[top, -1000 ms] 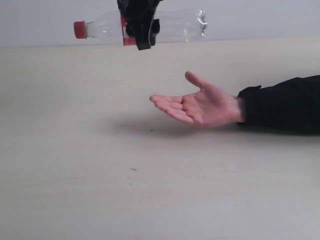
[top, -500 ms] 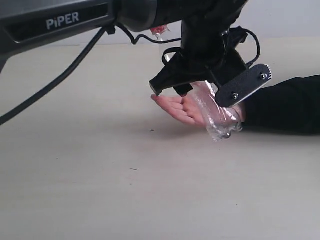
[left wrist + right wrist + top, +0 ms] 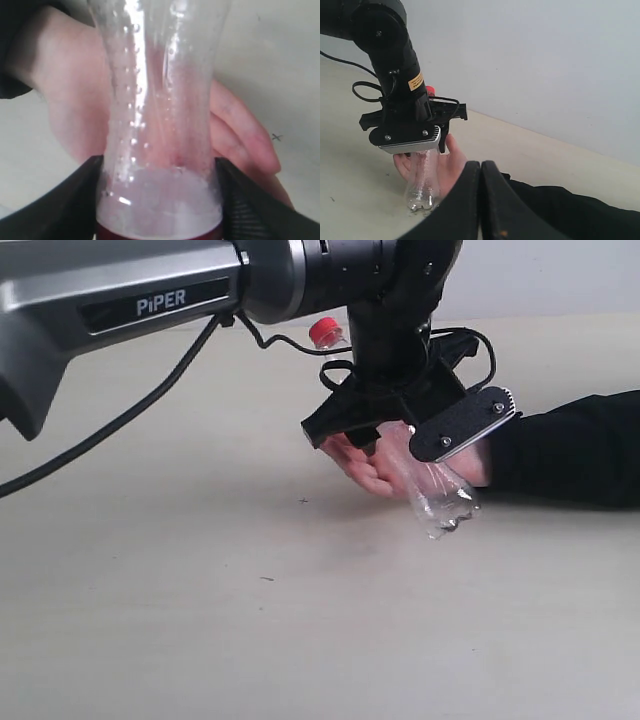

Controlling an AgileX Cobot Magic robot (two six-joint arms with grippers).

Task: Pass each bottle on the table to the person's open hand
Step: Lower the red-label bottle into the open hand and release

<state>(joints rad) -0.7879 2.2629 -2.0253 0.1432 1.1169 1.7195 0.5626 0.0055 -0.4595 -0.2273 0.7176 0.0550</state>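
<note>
My left gripper (image 3: pixel 400 435) is shut on a clear bottle (image 3: pixel 440 502) with a red label and red cap (image 3: pixel 323 332). The bottle tilts, cap up and away, its body crossing the person's open hand (image 3: pixel 365 465). Its base sticks out past the palm, low over the table (image 3: pixel 200 620). In the left wrist view the bottle (image 3: pixel 160 125) sits between the black fingers (image 3: pixel 75 200), with the hand (image 3: pixel 65 100) right behind it. My right gripper (image 3: pixel 480 167) is shut and empty, off to the side of the bottle (image 3: pixel 422 185) and the hand (image 3: pixel 451 165).
The person's black sleeve (image 3: pixel 570 445) reaches in from the right along the table. My left arm (image 3: pixel 120 310) and its cable (image 3: pixel 120 405) span the upper left of the exterior view. A pale wall (image 3: pixel 545 65) stands behind the table.
A second ago the bottle hung level, high at the back. My left arm has since swung down and forward, tilting the bottle onto the open hand, and over the last half second it barely moved.
</note>
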